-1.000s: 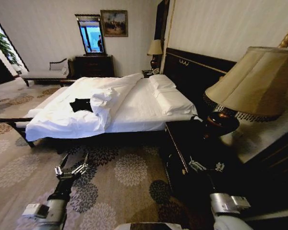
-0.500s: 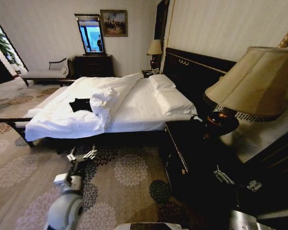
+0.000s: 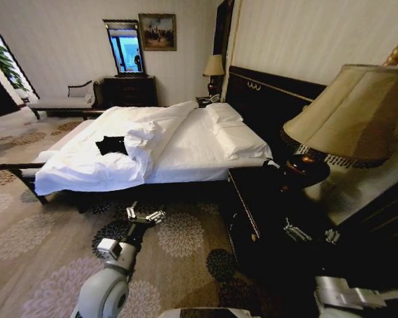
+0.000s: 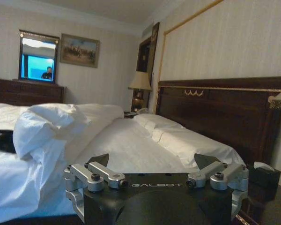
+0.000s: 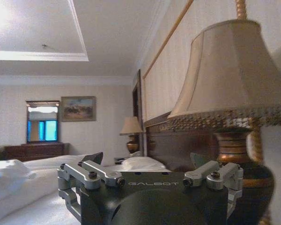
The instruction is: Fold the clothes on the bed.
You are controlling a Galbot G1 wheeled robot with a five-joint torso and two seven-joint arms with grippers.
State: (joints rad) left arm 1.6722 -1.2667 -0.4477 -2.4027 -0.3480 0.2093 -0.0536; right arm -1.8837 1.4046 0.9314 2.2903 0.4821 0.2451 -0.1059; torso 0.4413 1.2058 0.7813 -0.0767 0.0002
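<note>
The clothes (image 3: 111,144), a small black T-shirt, lie crumpled on the bed (image 3: 186,142) on its left part, beside a bunched fold of white duvet (image 3: 142,136). A dark edge of the clothes (image 4: 1,139) also peeks out in the left wrist view. My left gripper (image 3: 144,215) hangs over the carpet just short of the bed's near side, open and holding nothing (image 4: 152,161). Low on the right, my right gripper (image 3: 310,233) is over the dark nightstand, open and holding nothing (image 5: 146,159).
A big table lamp (image 3: 348,116) stands on the dark nightstand (image 3: 252,199) close to my right arm. The headboard (image 3: 272,96) runs along the right wall. A dresser (image 3: 129,91) and a pale chaise (image 3: 60,101) stand at the far wall. Patterned carpet (image 3: 179,238) lies before the bed.
My left gripper has moved forward and to the right, closer to the bed's near side. The right gripper shifted a little over the nightstand. The bed and clothes are unchanged.
</note>
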